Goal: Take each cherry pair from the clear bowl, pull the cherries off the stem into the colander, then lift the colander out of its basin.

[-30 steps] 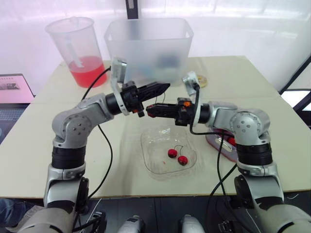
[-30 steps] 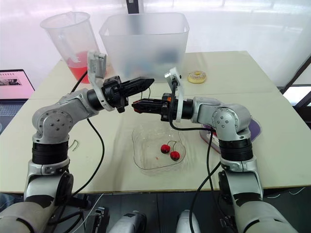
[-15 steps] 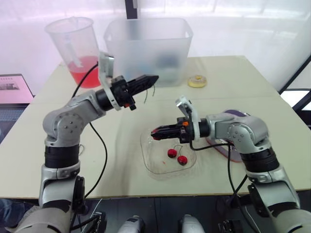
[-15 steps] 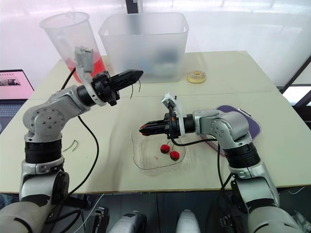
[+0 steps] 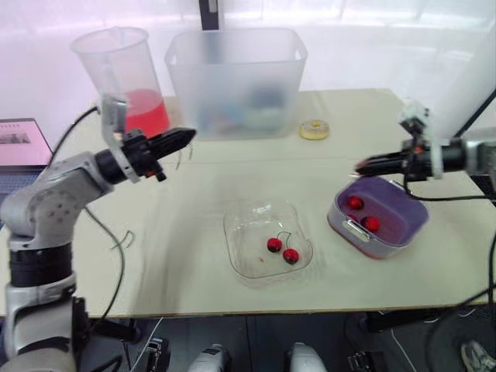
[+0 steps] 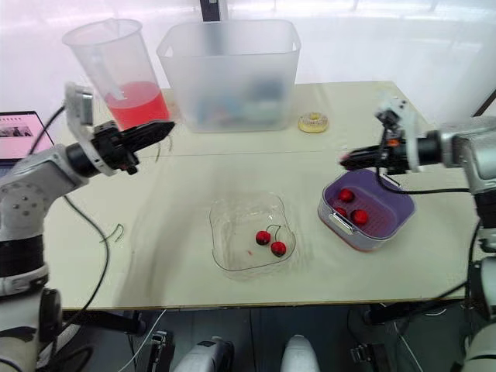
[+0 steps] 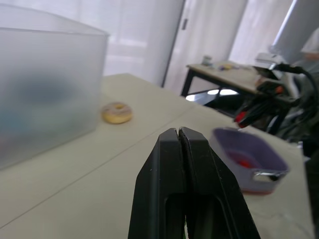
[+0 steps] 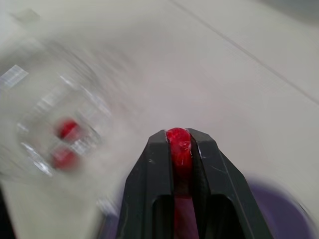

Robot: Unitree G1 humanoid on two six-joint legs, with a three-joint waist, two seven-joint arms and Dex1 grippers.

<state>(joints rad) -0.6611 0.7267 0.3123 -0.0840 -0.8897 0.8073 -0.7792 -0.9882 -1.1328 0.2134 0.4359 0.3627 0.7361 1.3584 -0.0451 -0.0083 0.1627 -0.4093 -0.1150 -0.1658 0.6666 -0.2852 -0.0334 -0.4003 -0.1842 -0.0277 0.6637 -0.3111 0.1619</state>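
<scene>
A cherry pair (image 5: 283,249) lies in the clear bowl (image 5: 240,232) at lower centre of the frame, and loose cherries (image 5: 355,203) sit in the purple colander (image 5: 403,211) at right on the counter (image 5: 232,170). Just past the colander's upper-left edge, the right gripper (image 5: 360,165) has its jaws grasping a cherry (image 8: 178,144). The left gripper (image 5: 190,136), jaws clenched, hangs at upper left near the jug (image 5: 124,70).

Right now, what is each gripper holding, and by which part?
Right gripper: a cherry, pinched across its body at the very tip. Left gripper: shut; a stem is caught in its tip.
</scene>
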